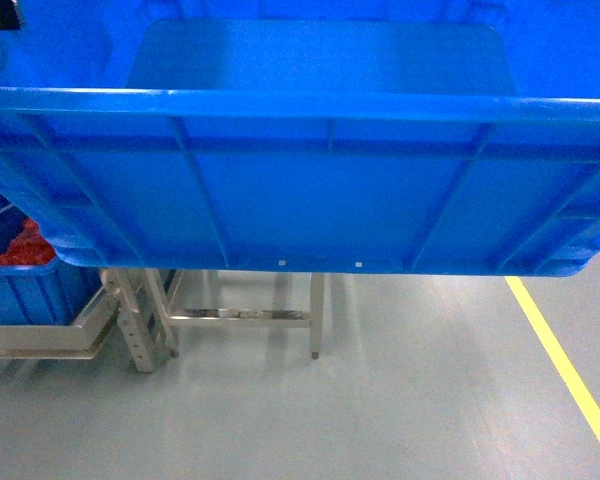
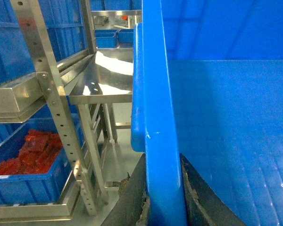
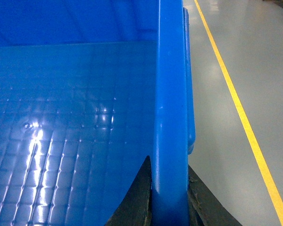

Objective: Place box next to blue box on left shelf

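The box (image 1: 300, 190), a large bright-blue ribbed crate, hangs in the air and fills the upper head view, its floor bare. My left gripper (image 2: 162, 158) is shut on the box's left rim (image 2: 155, 94), one finger on each side of the wall. My right gripper (image 3: 170, 162) is shut on its right rim (image 3: 172, 84) the same way. Only part of my left gripper shows in the head view. The left shelf (image 1: 130, 320), a grey metal rack with perforated uprights (image 2: 52, 94), stands below and left of the box. A blue box (image 1: 20, 285) of red pieces (image 2: 28, 153) sits on its low level.
A stainless steel table (image 2: 108, 84) stands beyond the rack; its legs (image 1: 315, 310) show under the box. Small blue trays (image 2: 108, 35) sit at its far end. More blue crates (image 2: 9, 47) fill the rack's upper levels. A yellow line (image 1: 570, 370) runs along the grey floor at right.
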Tool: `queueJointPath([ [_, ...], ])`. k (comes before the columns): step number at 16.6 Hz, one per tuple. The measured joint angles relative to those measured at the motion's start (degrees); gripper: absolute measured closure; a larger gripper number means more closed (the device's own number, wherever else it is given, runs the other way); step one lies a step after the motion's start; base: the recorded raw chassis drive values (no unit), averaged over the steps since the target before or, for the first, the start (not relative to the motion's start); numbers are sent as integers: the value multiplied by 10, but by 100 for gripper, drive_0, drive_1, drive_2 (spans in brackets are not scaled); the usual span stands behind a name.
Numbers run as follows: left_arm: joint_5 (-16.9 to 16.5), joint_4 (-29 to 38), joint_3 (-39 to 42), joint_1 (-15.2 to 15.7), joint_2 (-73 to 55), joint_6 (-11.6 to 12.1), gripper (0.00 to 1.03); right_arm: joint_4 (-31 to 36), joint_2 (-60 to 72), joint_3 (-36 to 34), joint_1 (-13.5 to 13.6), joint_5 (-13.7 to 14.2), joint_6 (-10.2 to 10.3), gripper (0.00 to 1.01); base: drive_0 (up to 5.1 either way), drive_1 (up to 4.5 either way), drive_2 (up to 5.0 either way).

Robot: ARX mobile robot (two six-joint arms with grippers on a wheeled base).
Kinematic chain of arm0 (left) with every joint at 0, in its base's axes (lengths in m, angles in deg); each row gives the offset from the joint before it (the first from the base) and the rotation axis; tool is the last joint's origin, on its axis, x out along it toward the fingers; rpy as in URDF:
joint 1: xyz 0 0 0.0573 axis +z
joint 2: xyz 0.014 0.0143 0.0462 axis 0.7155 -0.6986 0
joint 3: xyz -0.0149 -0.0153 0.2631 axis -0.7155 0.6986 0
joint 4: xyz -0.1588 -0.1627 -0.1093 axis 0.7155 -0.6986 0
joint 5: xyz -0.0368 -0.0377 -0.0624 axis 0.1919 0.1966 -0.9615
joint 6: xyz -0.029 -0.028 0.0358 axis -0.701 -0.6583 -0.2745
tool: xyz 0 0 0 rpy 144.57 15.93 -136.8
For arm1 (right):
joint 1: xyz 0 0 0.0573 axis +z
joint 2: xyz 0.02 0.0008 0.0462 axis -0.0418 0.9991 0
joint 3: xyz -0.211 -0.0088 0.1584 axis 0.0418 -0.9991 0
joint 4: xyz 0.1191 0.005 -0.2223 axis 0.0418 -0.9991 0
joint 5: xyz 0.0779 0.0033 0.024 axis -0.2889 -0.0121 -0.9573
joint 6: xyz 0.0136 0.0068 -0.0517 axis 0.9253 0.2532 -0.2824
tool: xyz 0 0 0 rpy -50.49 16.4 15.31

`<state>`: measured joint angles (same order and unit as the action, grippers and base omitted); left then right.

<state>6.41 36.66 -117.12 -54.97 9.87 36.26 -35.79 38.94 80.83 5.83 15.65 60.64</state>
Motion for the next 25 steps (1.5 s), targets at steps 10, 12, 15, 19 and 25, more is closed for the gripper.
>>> queueJointPath([
  [10, 0, -5, 0, 0, 0, 0, 93, -3, -3, 0, 0, 0, 0, 92, -430, 222, 241],
  [12, 0, -4, 0, 0, 0, 0, 93, -3, -2, 0, 0, 1, 0, 92, -458, 118, 388],
  [15, 0, -4, 0, 0, 0, 0, 93, -2, -2, 0, 0, 0, 0, 92, -458, 99, 390],
  [19, 0, -5, 0, 0, 0, 0, 93, -3, -2, 0, 0, 0, 0, 92, -452, 82, 402],
  [25, 0, -7, 0, 0, 0, 0, 93, -3, -2, 0, 0, 1, 0, 92, -497, 227, 258],
])
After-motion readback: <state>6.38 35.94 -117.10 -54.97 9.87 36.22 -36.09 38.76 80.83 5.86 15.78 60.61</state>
